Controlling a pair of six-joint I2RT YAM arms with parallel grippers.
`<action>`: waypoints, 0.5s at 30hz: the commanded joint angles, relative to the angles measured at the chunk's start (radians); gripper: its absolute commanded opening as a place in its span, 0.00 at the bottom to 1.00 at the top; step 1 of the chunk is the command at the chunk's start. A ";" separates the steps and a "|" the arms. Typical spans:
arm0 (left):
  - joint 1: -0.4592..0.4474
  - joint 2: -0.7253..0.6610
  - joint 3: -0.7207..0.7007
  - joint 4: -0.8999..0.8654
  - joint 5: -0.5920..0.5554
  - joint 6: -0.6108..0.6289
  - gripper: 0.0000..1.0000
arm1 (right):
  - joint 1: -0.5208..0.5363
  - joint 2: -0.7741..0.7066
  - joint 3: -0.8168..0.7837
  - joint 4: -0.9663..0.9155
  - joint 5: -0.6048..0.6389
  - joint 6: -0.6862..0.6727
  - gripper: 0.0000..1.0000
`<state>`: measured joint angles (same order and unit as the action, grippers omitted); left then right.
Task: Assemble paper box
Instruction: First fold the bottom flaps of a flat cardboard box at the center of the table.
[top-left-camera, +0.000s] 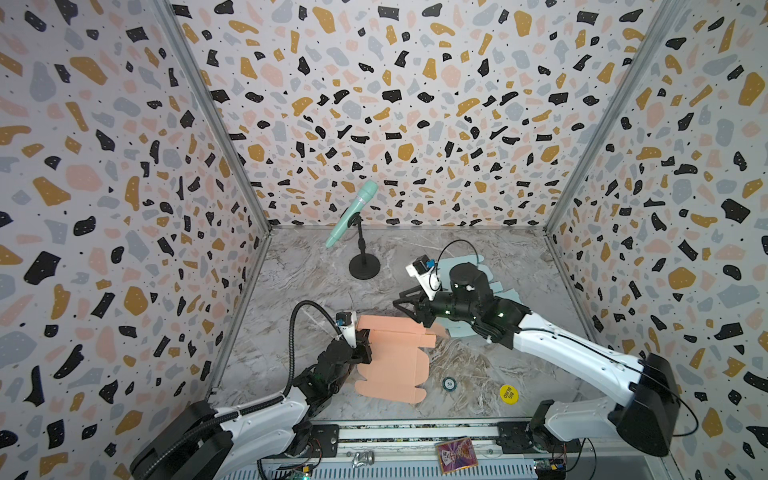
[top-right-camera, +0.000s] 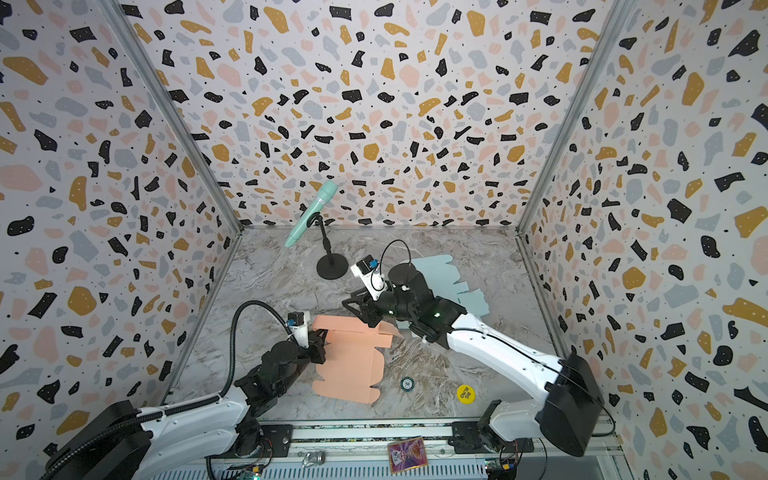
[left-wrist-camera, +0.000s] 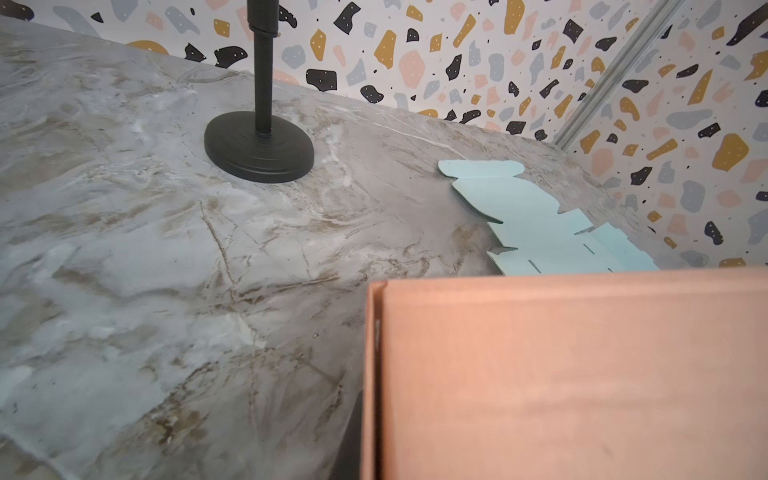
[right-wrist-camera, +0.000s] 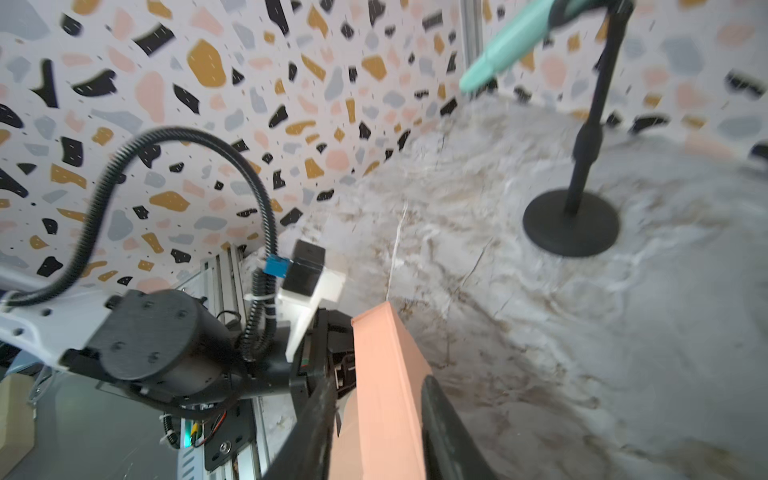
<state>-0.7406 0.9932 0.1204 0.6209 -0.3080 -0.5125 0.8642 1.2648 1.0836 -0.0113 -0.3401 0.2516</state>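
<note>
Orange box blank (top-left-camera: 392, 365) on table (top-left-camera: 478, 365); left gripper (top-left-camera: 365, 345) clamped on its side edge, right gripper (top-left-camera: 409, 309) empty above folded far flap.

Robot test cell in a lab, not a home — three upright panels in terrazzo-print wallpaper (top-left-camera: 395, 104) joined by bare aluminium corner profiles (top-left-camera: 216, 124) box in a grey marble-pattern tabletop (top-left-camera: 311, 270). Both white-and-black arms bolt to a slotted aluminium rail (top-left-camera: 415, 430) at the front edge, exposed wiring and small circuit boards (top-left-camera: 301, 471) beside it — staged props on the table.
</note>
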 joint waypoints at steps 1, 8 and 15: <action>0.001 -0.010 0.057 -0.067 -0.034 -0.080 0.05 | 0.016 -0.086 0.066 -0.126 0.109 -0.076 0.25; 0.001 -0.025 0.123 -0.174 -0.098 -0.164 0.04 | 0.087 -0.078 0.122 -0.318 0.328 -0.087 0.00; 0.001 -0.029 0.159 -0.225 -0.096 -0.168 0.02 | 0.114 -0.014 0.084 -0.346 0.414 -0.067 0.00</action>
<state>-0.7406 0.9771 0.2573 0.4122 -0.3859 -0.6659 0.9730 1.2465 1.1843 -0.3038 0.0048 0.1783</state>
